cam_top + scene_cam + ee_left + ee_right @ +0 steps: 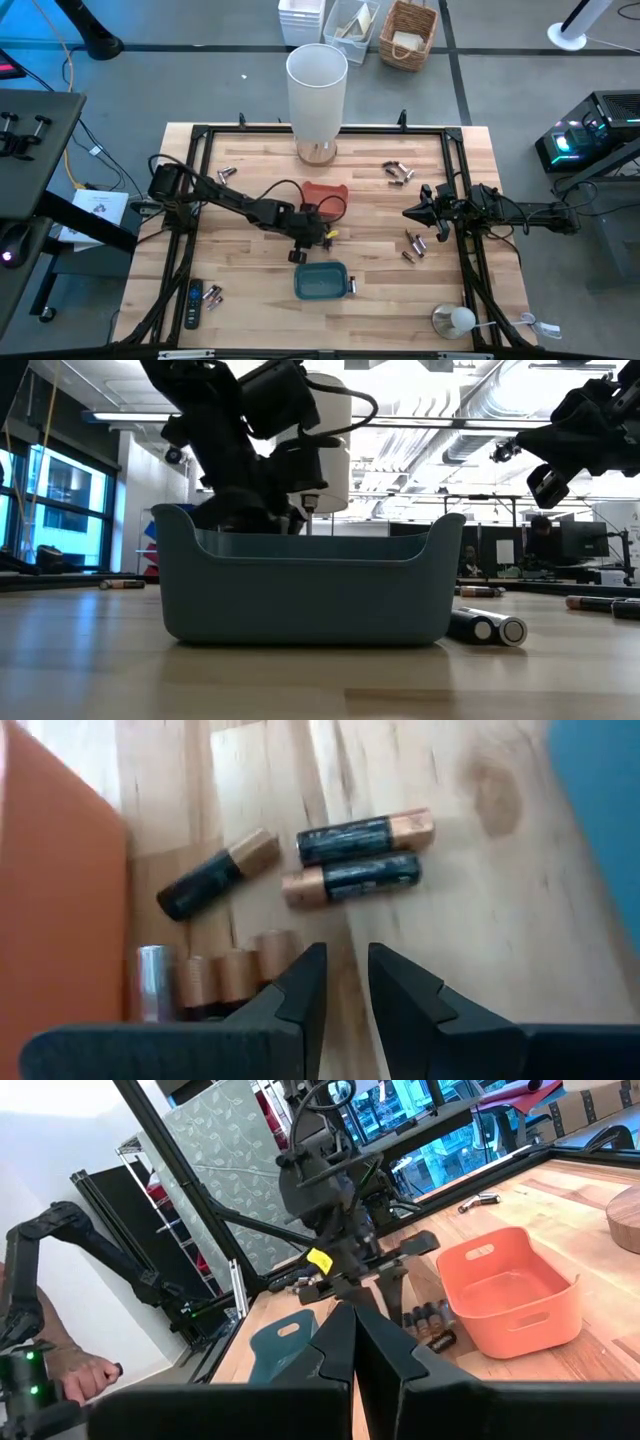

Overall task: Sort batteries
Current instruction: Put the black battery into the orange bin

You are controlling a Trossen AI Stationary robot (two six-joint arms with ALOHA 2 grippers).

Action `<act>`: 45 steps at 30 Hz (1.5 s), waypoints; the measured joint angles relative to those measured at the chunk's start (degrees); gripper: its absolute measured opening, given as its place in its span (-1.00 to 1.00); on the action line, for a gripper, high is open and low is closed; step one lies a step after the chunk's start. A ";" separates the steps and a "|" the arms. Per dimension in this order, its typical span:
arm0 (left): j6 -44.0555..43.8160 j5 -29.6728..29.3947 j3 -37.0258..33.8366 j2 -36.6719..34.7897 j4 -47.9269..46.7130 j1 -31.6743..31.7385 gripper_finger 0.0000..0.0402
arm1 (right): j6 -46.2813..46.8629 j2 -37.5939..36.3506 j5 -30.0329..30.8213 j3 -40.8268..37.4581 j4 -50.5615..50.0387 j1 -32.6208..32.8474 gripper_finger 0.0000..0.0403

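Three copper-and-black batteries point(350, 880) lie loose on the wood between the orange tray point(60, 900) and the blue tray point(600, 820). A row of several more batteries point(215, 980) lies against the orange tray. My left gripper point(347, 985) slants down over them, its fingers a narrow gap apart with only bare wood between. In the high view it point(300, 255) hangs between the orange tray point(325, 195) and the blue tray point(320, 282). My right gripper point(412, 212) waits shut at the table's right, level above the wood. My left gripper has one finger point(295, 990) standing in front of the end of the battery row point(270, 955). I cannot tell whether it touches that battery. Nothing sits between the two fingers.
A tall white cylinder point(317, 95) stands at the far edge. More batteries lie at the far right point(400, 172), right point(415, 245), far left point(225, 175) and near left point(212, 295), beside a black remote point(192, 305). Two batteries point(490, 627) lie beside the blue tray.
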 joint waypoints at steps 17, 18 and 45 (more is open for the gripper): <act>1.03 -1.90 0.44 -3.04 -3.04 5.64 -0.41 | 0.00 0.39 0.17 -0.01 -0.02 0.00 -1.00; 1.04 -1.22 0.44 -3.04 -3.02 5.89 -0.36 | 0.00 0.39 0.17 -0.01 -0.02 -0.01 -1.00; -6.61 1.21 -1.43 -0.26 -3.77 4.07 -0.20 | 0.00 0.76 0.09 0.01 -0.01 0.01 -1.00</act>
